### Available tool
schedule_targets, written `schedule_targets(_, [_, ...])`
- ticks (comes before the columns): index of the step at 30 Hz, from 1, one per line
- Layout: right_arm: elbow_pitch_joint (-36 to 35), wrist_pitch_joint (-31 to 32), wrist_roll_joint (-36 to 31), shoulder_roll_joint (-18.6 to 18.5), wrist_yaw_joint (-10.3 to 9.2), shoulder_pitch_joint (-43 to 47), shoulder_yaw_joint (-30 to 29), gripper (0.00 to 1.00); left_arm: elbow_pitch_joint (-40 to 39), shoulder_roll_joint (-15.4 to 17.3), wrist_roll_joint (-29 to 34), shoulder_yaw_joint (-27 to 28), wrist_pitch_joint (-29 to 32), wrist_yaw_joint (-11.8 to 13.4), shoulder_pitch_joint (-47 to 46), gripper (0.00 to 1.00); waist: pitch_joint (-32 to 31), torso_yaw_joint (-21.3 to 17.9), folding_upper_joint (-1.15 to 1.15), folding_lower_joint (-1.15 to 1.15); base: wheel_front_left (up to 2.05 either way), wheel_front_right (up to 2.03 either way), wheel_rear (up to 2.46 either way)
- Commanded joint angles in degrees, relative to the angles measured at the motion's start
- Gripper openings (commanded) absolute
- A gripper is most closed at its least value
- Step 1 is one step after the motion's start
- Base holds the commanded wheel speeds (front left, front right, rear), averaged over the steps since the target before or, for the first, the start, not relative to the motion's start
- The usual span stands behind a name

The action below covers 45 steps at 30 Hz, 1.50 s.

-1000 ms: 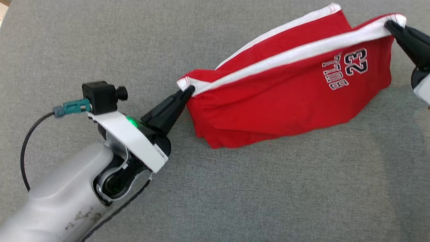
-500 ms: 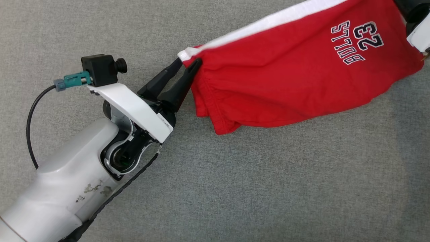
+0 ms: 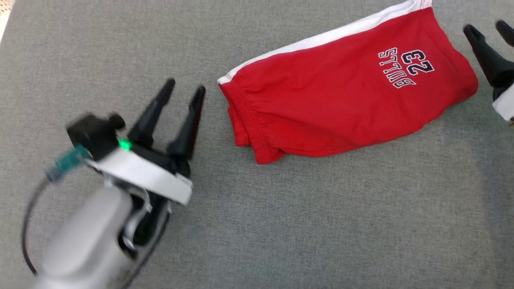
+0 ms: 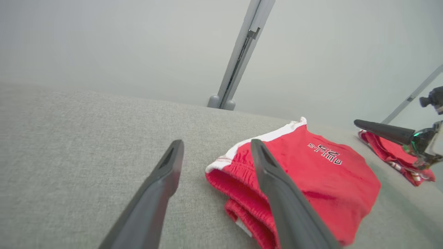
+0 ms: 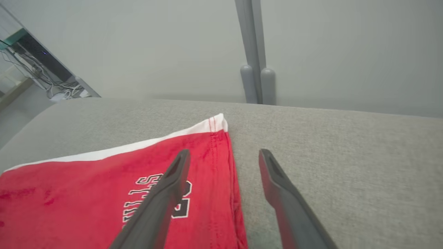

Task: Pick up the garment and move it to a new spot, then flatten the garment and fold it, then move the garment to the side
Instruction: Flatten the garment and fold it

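Observation:
The garment (image 3: 345,92) is a pair of red shorts with a white side stripe and "BULLS 23" print, lying folded and flat on the grey cloth surface (image 3: 321,224). My left gripper (image 3: 185,86) stands open just left of the waistband end, apart from it and blurred by motion. My right gripper (image 3: 485,26) is open at the right edge, beside the hem end and holding nothing. In the left wrist view the open left gripper (image 4: 217,142) frames the garment (image 4: 322,173). In the right wrist view the open right gripper (image 5: 225,152) hovers over the garment's (image 5: 86,186) hem corner.
Another red cloth (image 4: 394,157) lies beyond the shorts, under the right arm's finger (image 4: 380,130). A pale wall with a grey post (image 5: 254,69) runs behind the table's far edge. Cables and equipment (image 5: 45,76) sit off the left end.
Both grippers have opened and let go of the garment, which has dropped from stretched in the air to lying flat. The left gripper has drawn back from the waistband.

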Motion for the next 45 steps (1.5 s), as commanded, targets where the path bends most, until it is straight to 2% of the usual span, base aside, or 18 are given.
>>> schedule_targets(1, [1.2, -0.5, -0.7, -0.4, -0.02, 0.8, -0.4, 1.0, -1.0, -1.0, 2.8, 1.2, -0.2, 0.9, 2.4, 1.0, -0.6, 0.4, 0.0, 0.0, 0.0, 0.0, 0.0])
schedule_targets(5, [5.6, -1.8, -4.5, 0.8, -0.01, 0.7, 0.6, 1.0, -7.0, -6.1, 18.5, 7.0, -0.2, 4.2, 11.3, 1.0, -1.6, 2.4, 0.0, 0.0, 0.0, 0.0, 0.0])
schedule_targets(10, [14.3, -2.4, -12.0, 1.7, -0.02, -1.7, 2.1, 1.0, -11.0, -12.1, 32.9, 9.9, -0.2, 4.8, 18.6, 1.0, -2.4, 5.5, 0.0, 0.0, 0.0, 0.0, 0.0])
schedule_targets(16, [27.5, -1.5, -18.7, 5.4, -0.01, -3.8, 1.5, 1.0, -11.5, -16.7, 41.6, 12.0, -0.2, 2.5, 23.2, 1.0, -3.9, 8.4, 0.0, 0.0, 0.0, 0.0, 0.0])
schedule_targets(19, [31.6, 0.7, -18.7, 7.6, 0.03, -3.6, 1.9, 1.0, -11.1, -17.6, 42.9, 13.5, -0.2, 1.4, 24.4, 1.0, -4.5, 8.7, 0.0, 0.0, 0.0, 0.0, 0.0])
schedule_targets(20, [32.5, 1.6, -18.3, 8.4, 0.13, -3.3, 2.4, 0.83, -10.9, -17.9, 43.3, 13.9, -0.2, 1.1, 24.7, 1.0, -4.7, 8.7, 0.0, 0.0, 0.0, 0.0, 0.0])
schedule_targets(21, [33.0, 2.3, -17.7, 9.2, 0.13, -3.0, 2.9, 0.46, -10.8, -18.1, 43.6, 14.3, -0.2, 0.8, 24.9, 1.0, -5.0, 8.6, 0.0, 0.0, 0.0, 0.0, 0.0])
schedule_targets(22, [32.7, 2.0, -16.7, 10.0, 0.16, -2.7, 3.4, 0.36, -10.7, -18.3, 43.9, 14.7, -0.2, 0.4, 25.1, 1.0, -5.2, 8.5, 0.0, 0.0, 0.0, 0.0, 0.0])
schedule_targets(23, [32.6, 1.3, -15.7, 10.3, 0.16, -2.7, 3.3, 0.0, -10.6, -18.4, 44.2, 15.2, -0.2, 0.3, 25.4, 1.0, -5.3, 8.3, 0.0, 0.0, 0.0, 0.0, 0.0])
schedule_targets(28, [31.8, -1.7, -13.6, 9.2, 0.1, -2.5, 4.0, 0.0, -10.4, -18.8, 45.4, 16.8, -0.2, -0.7, 25.9, 1.0, -6.3, 6.8, 0.0, 0.0, 0.0, 0.0, 0.0])
schedule_targets(35, [31.9, -8.8, -11.5, 7.7, -0.08, -0.8, 3.4, 0.0, -9.7, -18.9, 47.1, 18.6, -0.2, -2.7, 27.3, 1.0, -9.0, 2.1, 0.0, 0.0, 0.0, 0.0, 0.0])
schedule_targets(45, [30.4, -12.8, -10.7, 4.5, -0.07, 3.1, 2.1, 0.0, -9.5, -18.5, 48.9, 18.7, -0.2, -4.2, 29.2, 1.0, -11.4, -4.7, 0.0, 0.0, 0.0, 0.0, 0.0])
